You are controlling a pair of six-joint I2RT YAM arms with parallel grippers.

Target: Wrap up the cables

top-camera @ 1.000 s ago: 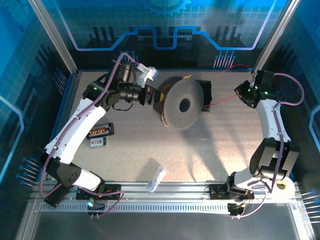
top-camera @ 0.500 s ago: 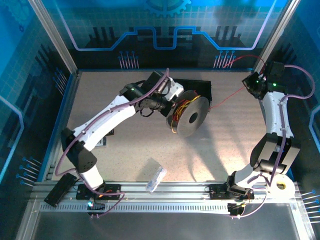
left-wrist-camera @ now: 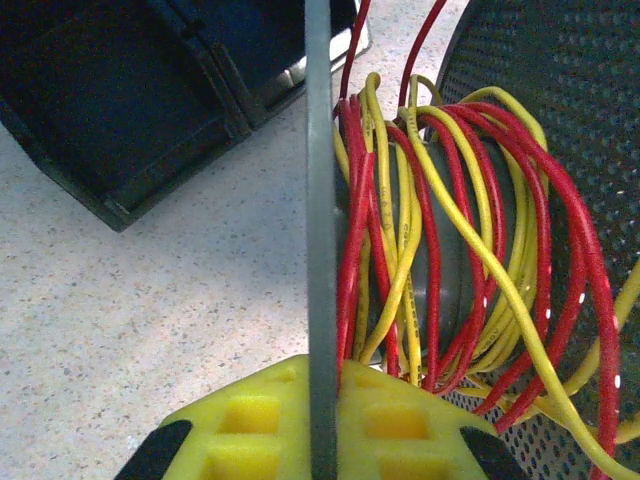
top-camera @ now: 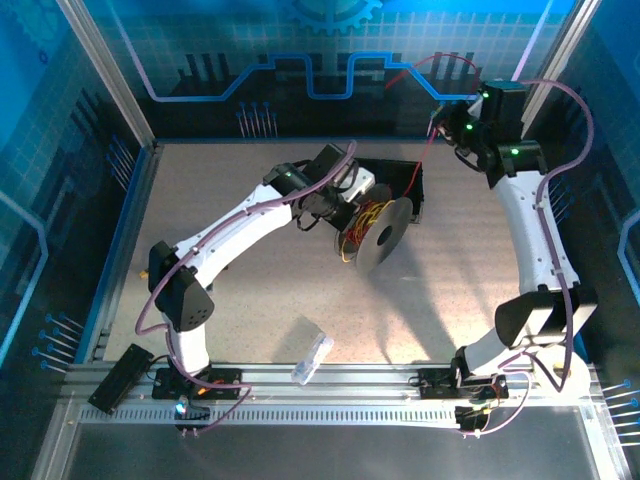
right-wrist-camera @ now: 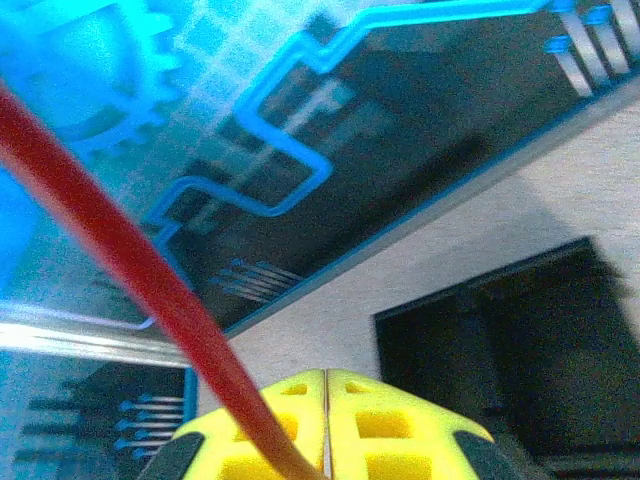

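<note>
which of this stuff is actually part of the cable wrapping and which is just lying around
Part of the job:
cables, red and yellow
spool
left fingers on its flange
right fingers on a red cable

Lying about:
black tray
clear plastic piece

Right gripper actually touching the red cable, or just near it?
Touching. The right wrist view shows the red cable running down onto the shut yellow fingertips of the right gripper, meeting them with no gap.
</note>
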